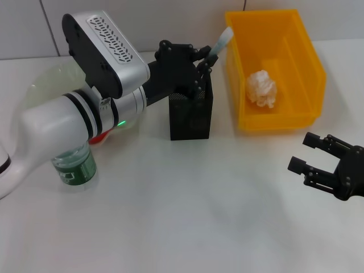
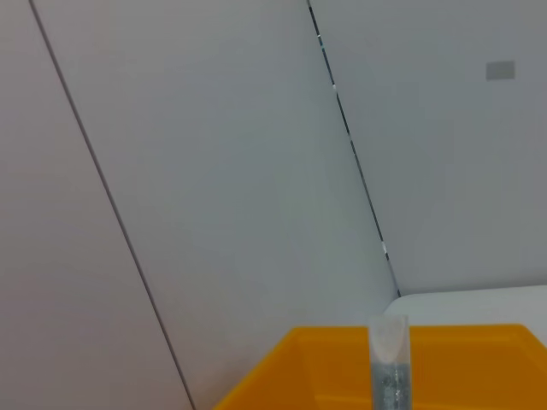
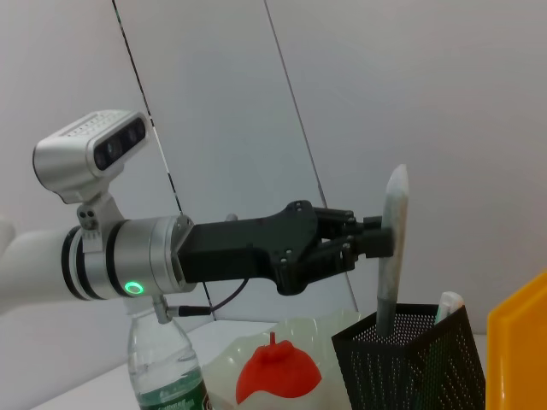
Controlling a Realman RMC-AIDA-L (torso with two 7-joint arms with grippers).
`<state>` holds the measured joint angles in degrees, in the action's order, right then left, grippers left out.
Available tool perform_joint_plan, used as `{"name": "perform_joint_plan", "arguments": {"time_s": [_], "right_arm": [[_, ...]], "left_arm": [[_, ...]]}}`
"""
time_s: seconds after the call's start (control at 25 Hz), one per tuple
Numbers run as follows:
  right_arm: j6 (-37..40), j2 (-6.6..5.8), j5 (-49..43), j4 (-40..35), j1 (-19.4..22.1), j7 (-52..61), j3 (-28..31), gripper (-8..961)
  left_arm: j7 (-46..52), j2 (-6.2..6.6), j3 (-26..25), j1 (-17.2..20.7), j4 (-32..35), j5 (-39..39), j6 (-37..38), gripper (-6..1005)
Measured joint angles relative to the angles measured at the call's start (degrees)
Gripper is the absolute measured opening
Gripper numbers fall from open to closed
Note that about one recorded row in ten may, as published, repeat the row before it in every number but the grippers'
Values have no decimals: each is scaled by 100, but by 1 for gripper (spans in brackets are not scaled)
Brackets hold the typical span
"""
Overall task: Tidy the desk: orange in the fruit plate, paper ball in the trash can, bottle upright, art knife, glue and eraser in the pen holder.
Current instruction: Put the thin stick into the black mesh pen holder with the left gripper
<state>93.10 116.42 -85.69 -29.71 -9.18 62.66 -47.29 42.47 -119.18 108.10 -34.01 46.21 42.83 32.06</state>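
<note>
The left gripper (image 1: 203,61) reaches across the desk (image 1: 187,216) to a spot over the black mesh pen holder (image 1: 191,114), its fingers pinched on the art knife (image 3: 390,256), a pale grey stick standing nearly upright. The knife's lower end is already down inside the holder, while its upper end sticks out above the rim and leans toward the orange trash can (image 1: 307,62) just to the right. A second pale item (too little of it shows to name) rests against the holder's rim (image 3: 448,304).

The paper ball (image 1: 261,88) lies inside the trash can. The bottle (image 1: 75,168) stands upright at the left, near the front, mostly hidden under the left arm. Behind it the translucent fruit plate (image 3: 256,359) holds the orange-red fruit (image 3: 275,374).

The right gripper (image 1: 321,159) hovers low at the right, near side of the desk, its fingers spread and nothing between them.
</note>
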Motion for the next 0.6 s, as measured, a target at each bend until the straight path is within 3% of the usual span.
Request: {"name": "perform_joint_plan", "arguments": {"time_s": [0.56,0.6], "right_arm": [[-9,3,-18,0,20,0,3,813],[-9,3,-18,0,20,0,3,814]], "left_arm": [[62,0,159,29,20,-371,-161,235],[62,0,159,29,20,-371,-161,276]]}}
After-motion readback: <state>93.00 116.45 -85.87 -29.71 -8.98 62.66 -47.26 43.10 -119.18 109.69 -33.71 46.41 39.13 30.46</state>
